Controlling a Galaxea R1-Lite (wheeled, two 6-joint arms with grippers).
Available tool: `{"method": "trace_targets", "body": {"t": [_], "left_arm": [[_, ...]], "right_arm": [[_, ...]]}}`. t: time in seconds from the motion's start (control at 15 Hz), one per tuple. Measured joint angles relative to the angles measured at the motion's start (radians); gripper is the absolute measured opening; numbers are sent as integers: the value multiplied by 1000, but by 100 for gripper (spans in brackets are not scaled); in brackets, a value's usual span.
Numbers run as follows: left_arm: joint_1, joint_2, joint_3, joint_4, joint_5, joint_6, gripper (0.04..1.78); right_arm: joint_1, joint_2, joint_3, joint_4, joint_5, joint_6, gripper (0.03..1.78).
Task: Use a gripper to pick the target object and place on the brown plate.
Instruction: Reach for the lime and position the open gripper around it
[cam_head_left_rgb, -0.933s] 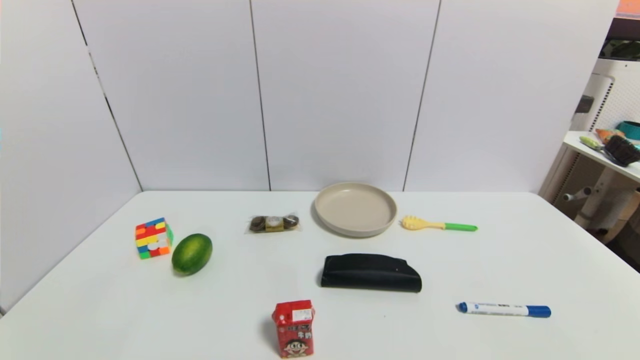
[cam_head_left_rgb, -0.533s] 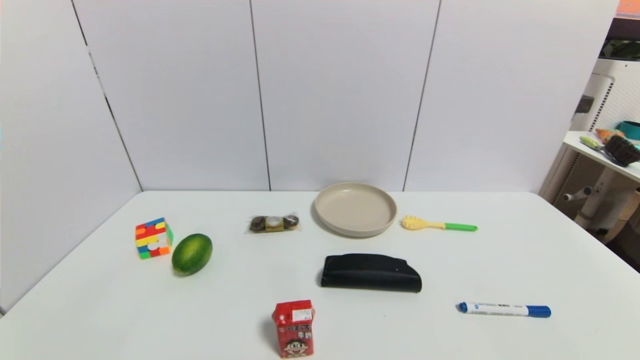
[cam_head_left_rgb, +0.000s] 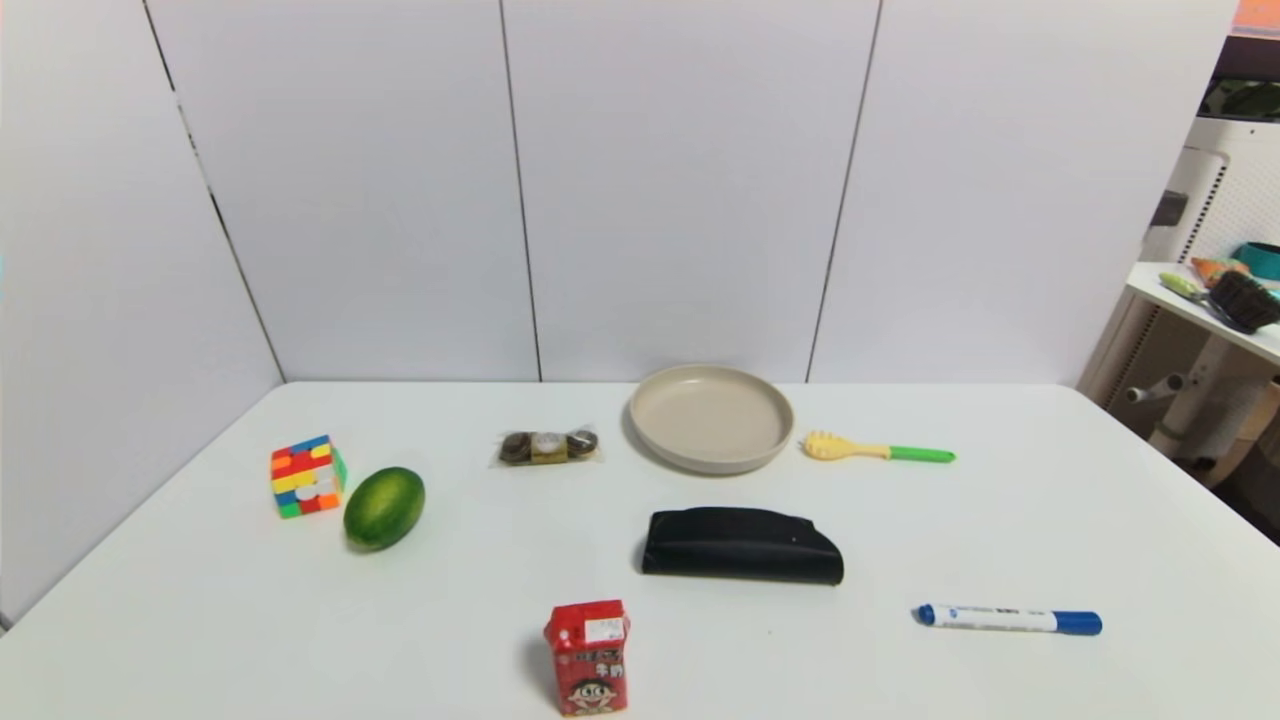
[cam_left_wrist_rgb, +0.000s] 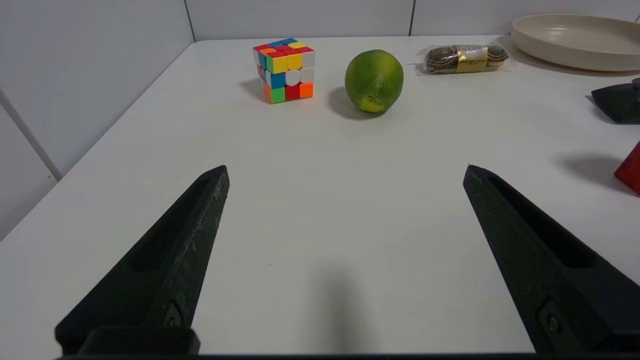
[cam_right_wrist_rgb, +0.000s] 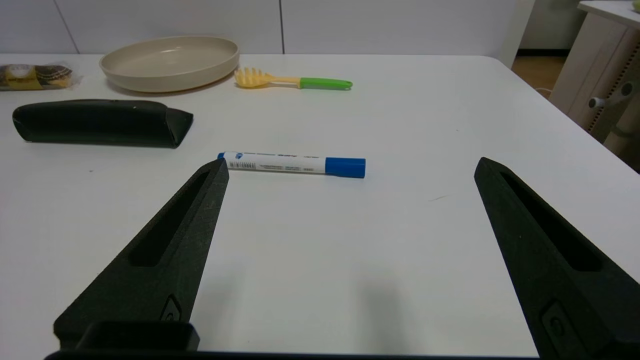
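Note:
The green striped fruit (cam_head_left_rgb: 384, 508) lies on the white table at the left, beside a multicoloured puzzle cube (cam_head_left_rgb: 308, 476). It also shows in the left wrist view (cam_left_wrist_rgb: 374, 80), well ahead of my left gripper (cam_left_wrist_rgb: 345, 167), which is open and empty over bare table. The beige plate (cam_head_left_rgb: 711, 417) sits at the back centre and is empty; it shows in the right wrist view (cam_right_wrist_rgb: 170, 62) too. My right gripper (cam_right_wrist_rgb: 350, 162) is open and empty near the table's front, just short of a blue marker (cam_right_wrist_rgb: 292, 164). Neither gripper shows in the head view.
A wrapped snack pack (cam_head_left_rgb: 548, 446) lies left of the plate, a yellow and green fork (cam_head_left_rgb: 878, 450) right of it. A black pouch (cam_head_left_rgb: 741, 545) lies in front of the plate. A red drink carton (cam_head_left_rgb: 589, 656) stands at the front centre. The marker (cam_head_left_rgb: 1009, 619) lies front right.

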Motion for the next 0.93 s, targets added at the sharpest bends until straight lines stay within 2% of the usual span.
{"method": "trace_targets", "body": {"t": [0.2,0.6,0.73,0.93], "left_arm": [[6,130,-82,-5,-3,-1,169],[-32,690,-472,26,-56,38,169],[-65,895,-657,80,-87,58,169],[-129,1163,-959,268,-109,73,169]], "right_arm": [[0,0,0,0,0,0,170],[0,0,0,0,0,0,170],[0,0,0,0,0,0,170],[0,0,0,0,0,0,170]]}}
